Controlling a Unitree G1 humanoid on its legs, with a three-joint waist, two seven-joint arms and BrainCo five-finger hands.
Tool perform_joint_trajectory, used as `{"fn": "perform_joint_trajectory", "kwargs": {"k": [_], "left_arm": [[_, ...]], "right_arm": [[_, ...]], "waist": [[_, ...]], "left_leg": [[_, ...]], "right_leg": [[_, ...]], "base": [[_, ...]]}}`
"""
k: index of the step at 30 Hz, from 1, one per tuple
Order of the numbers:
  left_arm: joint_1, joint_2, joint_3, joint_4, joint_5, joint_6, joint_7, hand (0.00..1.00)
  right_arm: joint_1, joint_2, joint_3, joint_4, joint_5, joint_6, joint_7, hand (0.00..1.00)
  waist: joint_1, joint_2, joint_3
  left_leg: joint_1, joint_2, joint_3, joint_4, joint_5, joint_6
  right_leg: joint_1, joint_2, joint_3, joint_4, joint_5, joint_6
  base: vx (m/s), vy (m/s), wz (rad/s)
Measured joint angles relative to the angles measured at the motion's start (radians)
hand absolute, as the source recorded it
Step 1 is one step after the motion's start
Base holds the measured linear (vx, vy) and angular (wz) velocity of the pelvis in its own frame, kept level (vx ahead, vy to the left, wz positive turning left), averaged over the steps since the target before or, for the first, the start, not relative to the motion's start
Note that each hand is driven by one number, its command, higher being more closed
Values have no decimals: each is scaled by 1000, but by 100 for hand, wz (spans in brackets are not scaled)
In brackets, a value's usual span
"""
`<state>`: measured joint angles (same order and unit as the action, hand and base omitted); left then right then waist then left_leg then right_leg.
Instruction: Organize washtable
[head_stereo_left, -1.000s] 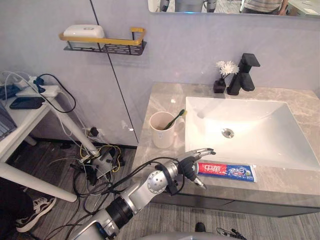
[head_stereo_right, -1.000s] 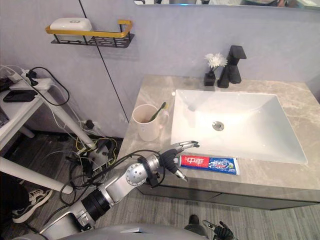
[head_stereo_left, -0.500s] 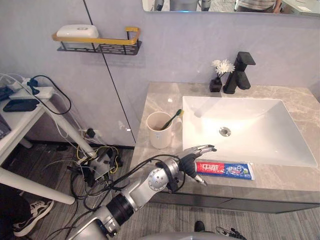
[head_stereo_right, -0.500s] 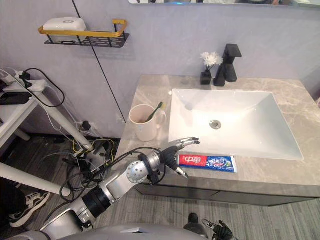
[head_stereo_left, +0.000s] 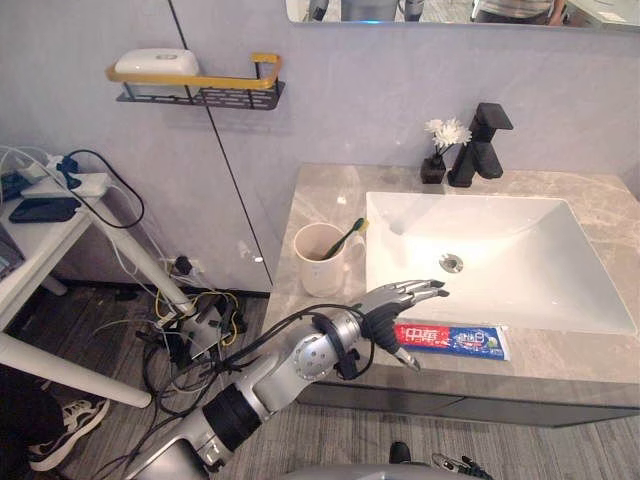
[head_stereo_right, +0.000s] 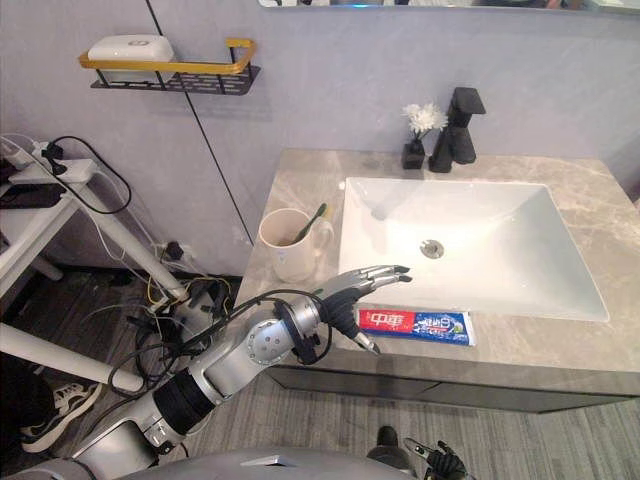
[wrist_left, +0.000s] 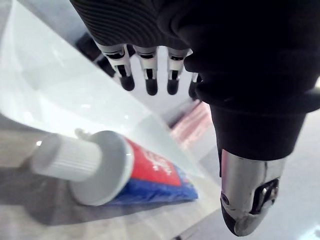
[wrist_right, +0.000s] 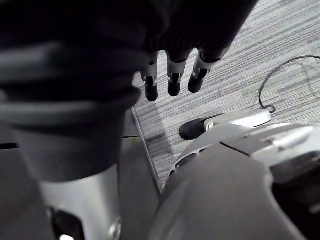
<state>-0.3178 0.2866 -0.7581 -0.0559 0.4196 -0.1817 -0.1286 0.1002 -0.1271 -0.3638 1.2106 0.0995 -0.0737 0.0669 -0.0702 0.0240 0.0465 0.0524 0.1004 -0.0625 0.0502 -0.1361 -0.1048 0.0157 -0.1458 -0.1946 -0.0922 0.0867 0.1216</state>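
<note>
marbled counter (head_stereo_left: 322, 198), white sink (head_stereo_left: 540, 262), grey wall (head_stereo_left: 380, 90) behind

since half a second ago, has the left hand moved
Yes. The toothpaste tube lies where it was, and against it the left hand has edged forward toward the sink, its straight fingers now above the tube's cap end.

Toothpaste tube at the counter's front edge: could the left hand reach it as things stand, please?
Probably yes: the open left hand hovers above the cap end of the toothpaste tube, nothing between them.
</note>
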Motion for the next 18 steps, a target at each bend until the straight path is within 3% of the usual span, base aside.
{"fn": "perform_joint_trajectory", "kwargs": {"k": [6,18], "left_arm": [[-15,-2,-69,-98,-1,-9,-22,0],[-113,-10,-159,-113,0,11,-108,0]], "right_arm": [[2,0,5,1,2,0,3,0],[14,-7,13,2,28,13,17,0]], "waist": [[2,2,-2],[10,22,-23]], "left_leg": [[-12,-3,0,18,-1,1],[-31,-4,3,42,-2,2]], "right_leg": [[-3,-1,3,1,5,-1],[-14,-1,14,1,12,-5]], "base": [[-1,0,1],[-15,-1,-1]]}}
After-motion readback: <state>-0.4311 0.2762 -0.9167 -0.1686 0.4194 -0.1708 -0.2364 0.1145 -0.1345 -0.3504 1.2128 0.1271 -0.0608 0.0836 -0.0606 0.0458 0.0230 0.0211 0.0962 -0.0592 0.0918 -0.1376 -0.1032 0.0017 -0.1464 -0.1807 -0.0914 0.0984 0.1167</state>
